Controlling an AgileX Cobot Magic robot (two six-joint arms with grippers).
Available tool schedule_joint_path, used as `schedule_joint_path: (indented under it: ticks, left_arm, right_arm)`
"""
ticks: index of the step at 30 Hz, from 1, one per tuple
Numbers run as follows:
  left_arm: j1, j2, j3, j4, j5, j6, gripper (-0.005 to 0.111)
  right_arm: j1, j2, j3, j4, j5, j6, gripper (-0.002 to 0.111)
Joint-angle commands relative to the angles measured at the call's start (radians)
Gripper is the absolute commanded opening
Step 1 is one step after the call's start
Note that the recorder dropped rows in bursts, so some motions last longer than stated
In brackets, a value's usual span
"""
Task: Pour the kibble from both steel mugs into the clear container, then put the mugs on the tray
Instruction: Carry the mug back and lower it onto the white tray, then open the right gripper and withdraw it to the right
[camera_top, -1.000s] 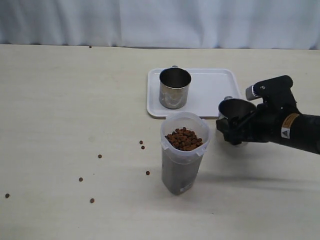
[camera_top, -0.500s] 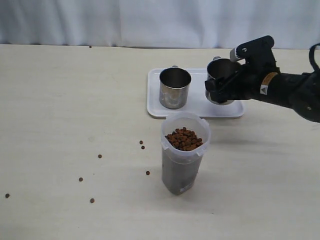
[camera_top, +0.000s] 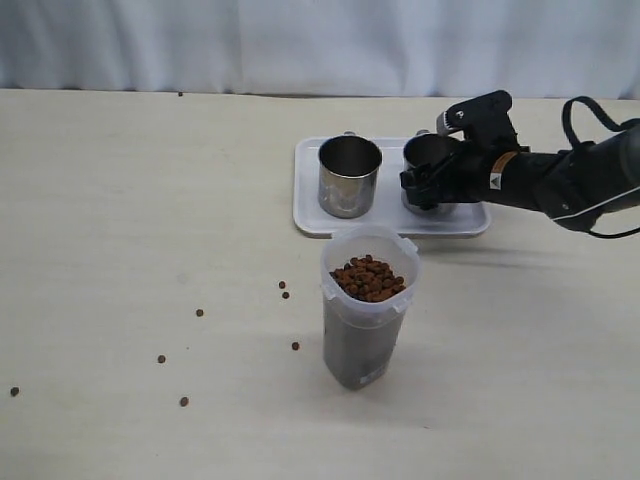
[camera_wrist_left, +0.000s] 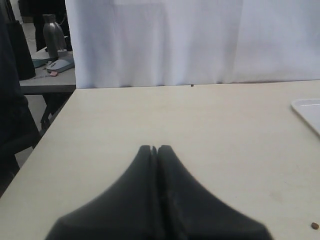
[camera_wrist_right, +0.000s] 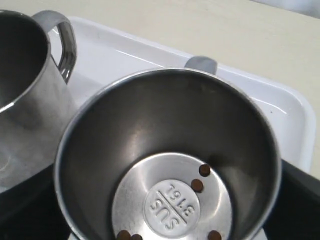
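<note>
Two claws, two different states. Our left claw (camera_wrist_left: 154, 148) has its fingers pressed together on nothing and is held well above bare worktop (camera_wrist_left: 210, 120).

Loose pellets (camera_top: 199, 312) lie scattered over the worktop's left half, mostly toward the near edge. Around the middle, closer to the near edge, the clear container (camera_top: 360, 340) stands upright with the kibble (camera_top: 369, 279) piled up near its rim. Its low label (camera_top: 372, 378) is too small for us to read.

Behind it, toward the far edge and right of centre, lies the tray (camera_top: 395, 205). The left steel mug (camera_top: 349, 175) stands upright on the tray's left part. The right steel mug (camera_top: 428, 152) is upright over the tray's right part, clamped in our right claw (camera_top: 425, 188); we cannot tell whether its base touches the tray.

The right arm (camera_top: 570, 180) reaches in from the worktop's right edge, stretched low and nearly level. A small sticker (camera_top: 496, 178) on it is unreadable.

Inside the held mug, a round stamp (camera_wrist_right: 172, 207) reads "SUS" above digits we cannot make out for certain, with a few stray pellets (camera_wrist_right: 204, 170) lying around it.
</note>
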Motion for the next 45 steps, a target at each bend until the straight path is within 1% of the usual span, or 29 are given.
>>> schedule_joint_path:
  ticks: [1,3,6,10,12,17,22,23,24,26,29,31,32,38,41,45]
  left_arm:
    - [0.001,-0.001,-0.001,-0.001,-0.013,0.001,0.000]
    - [0.001,-0.001,-0.001,-0.001,-0.013,0.001,0.000]
    - [0.001,-0.001,-0.001,-0.001,-0.013,0.001,0.000]
    - [0.001,-0.001,-0.001,-0.001,-0.013,0.001,0.000]
    - [0.001,-0.001,-0.001,-0.001,-0.013,0.001,0.000]
    - [0.001,-0.001,-0.001,-0.001,-0.013,0.001,0.000]
    - [0.001,-0.001,-0.001,-0.001,-0.013,0.001,0.000]
    - [0.001,-0.001,-0.001,-0.001,-0.013,0.001,0.000]
    - [0.001,-0.001,-0.001,-0.001,-0.013,0.001,0.000]
    - [0.001,-0.001,-0.001,-0.001,-0.013,0.001,0.000]
    - [0.001,-0.001,-0.001,-0.001,-0.008,0.001,0.000]
    - [0.001,-0.001,-0.001,-0.001,-0.006,0.001,0.000]
    - [0.001,-0.001,-0.001,-0.001,-0.009,0.001,0.000]
    - [0.001,-0.001,-0.001,-0.001,-0.009,0.001,0.000]
    - [0.001,-0.001,-0.001,-0.001,-0.009,0.001,0.000]
    - [0.001,-0.001,-0.001,-0.001,-0.009,0.001,0.000]
  right_arm:
    - [-0.008,-0.007,-0.008,0.007,-0.006,-0.007,0.079]
    - [-0.008,-0.026,-0.006,0.007,0.018,0.029,0.085]
    - [-0.008,-0.075,-0.006,0.007,0.100,0.095,0.085]
    - [0.000,-0.163,0.002,0.007,0.260,0.122,0.085]
    - [0.005,-0.214,0.020,0.007,0.312,0.133,0.085]
    - [0.029,-0.365,0.106,0.009,0.329,0.142,0.085]
    - [0.029,-0.539,0.217,0.009,0.331,0.171,0.084]
    - [0.029,-0.579,0.245,0.009,0.331,0.171,0.080]
    - [0.029,-0.612,0.268,0.009,0.331,0.171,0.073]
    - [0.029,-0.697,0.333,0.009,0.331,0.193,0.052]
    - [0.029,-0.825,0.428,0.009,0.331,0.227,0.023]
    - [0.029,-0.900,0.508,0.009,0.331,0.259,0.009]
    - [0.029,-0.943,0.552,0.009,0.326,0.261,0.005]
    - [0.029,-1.217,0.796,0.001,0.219,0.261,0.005]
    - [0.029,-1.354,0.891,0.005,0.221,0.270,0.005]
    - [0.029,-1.515,0.969,0.005,0.221,0.270,0.005]
